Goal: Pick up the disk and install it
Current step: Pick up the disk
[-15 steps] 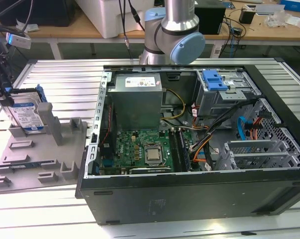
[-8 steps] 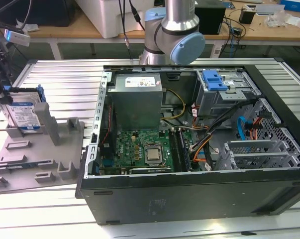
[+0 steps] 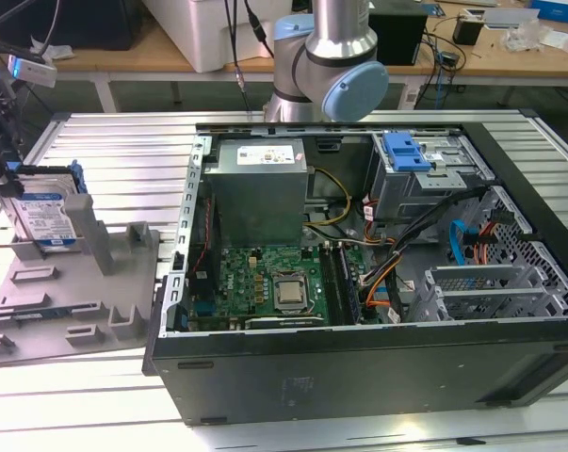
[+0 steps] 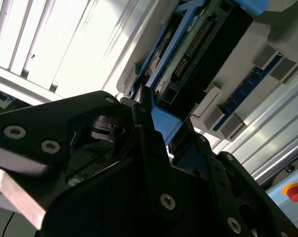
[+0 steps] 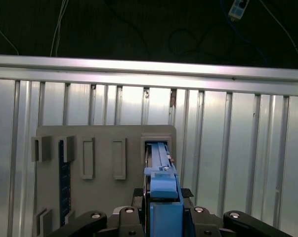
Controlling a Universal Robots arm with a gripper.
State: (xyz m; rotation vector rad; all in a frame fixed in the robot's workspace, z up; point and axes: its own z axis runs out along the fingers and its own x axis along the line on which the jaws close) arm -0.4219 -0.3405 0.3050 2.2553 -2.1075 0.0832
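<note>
1. I see the disk (image 3: 43, 215) standing on edge in the grey holder (image 3: 123, 254) at the exterior view's left. Its long axis is roughly vertical and its label faces the camera.
2. I count one disk, one holder and one open computer case (image 3: 359, 377).
3. The arm reaches to the exterior view's left, and its gripper (image 5: 164, 200) is clamped on the disk's blue rails from above.

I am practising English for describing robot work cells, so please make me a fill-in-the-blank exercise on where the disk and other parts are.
1. The disk stands ___ in the grey holder.
2. The holder lies to the exterior view's ___ of the computer case.
3. The bracket atop the metal cage is ___ in colour.
Missing words: upright; left; blue.
</note>
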